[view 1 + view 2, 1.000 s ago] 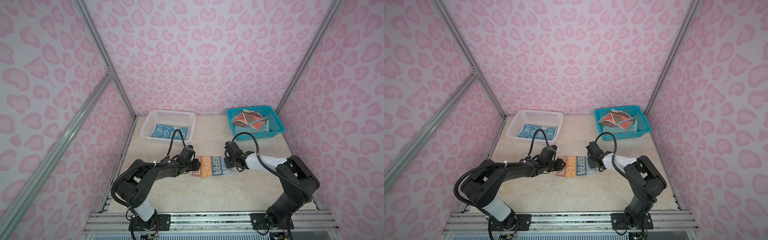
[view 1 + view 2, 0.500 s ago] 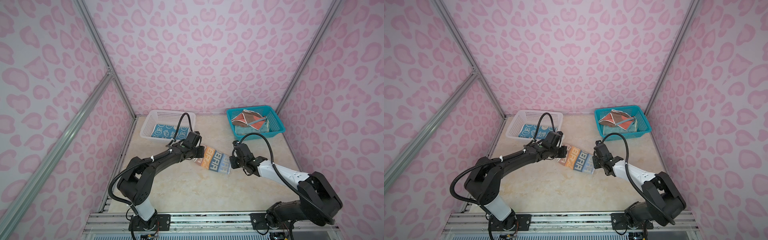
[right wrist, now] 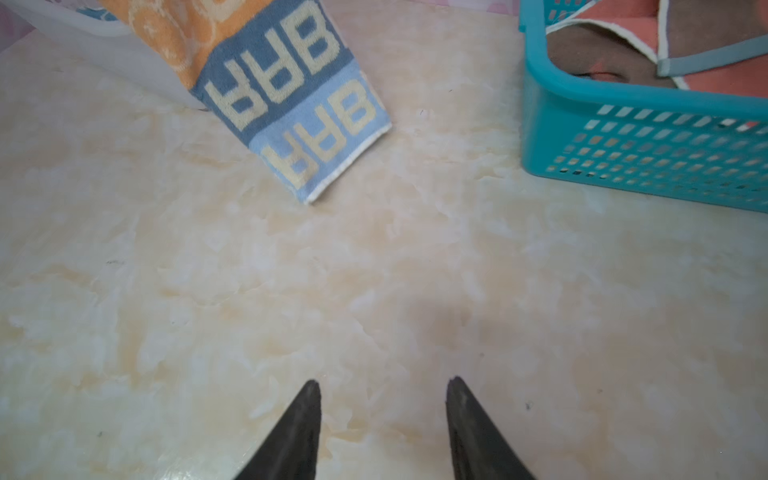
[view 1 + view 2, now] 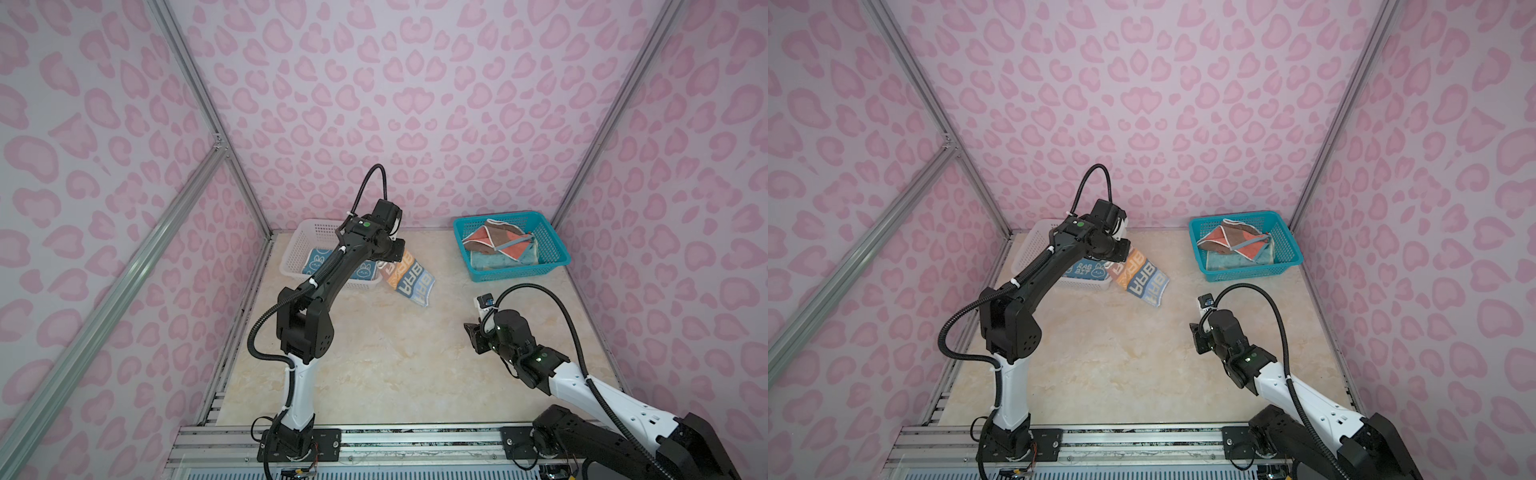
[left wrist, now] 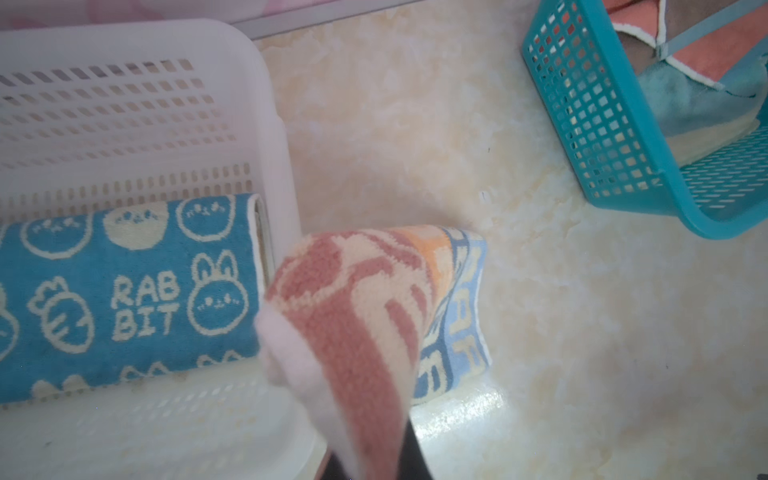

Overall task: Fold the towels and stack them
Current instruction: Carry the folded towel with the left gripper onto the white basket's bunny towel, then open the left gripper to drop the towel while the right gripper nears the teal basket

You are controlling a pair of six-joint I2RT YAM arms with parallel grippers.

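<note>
Carried far-left, the lettered towel (image 4: 409,277) hangs from my clamped left gripper (image 4: 395,252) by the white basket (image 4: 316,232); right gripper (image 3: 383,381) half-open, empty

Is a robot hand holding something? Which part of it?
Yes. The left gripper pinches the lettered towel by its orange-brown end; the blue end hangs down. The right gripper is open and empty.
</note>
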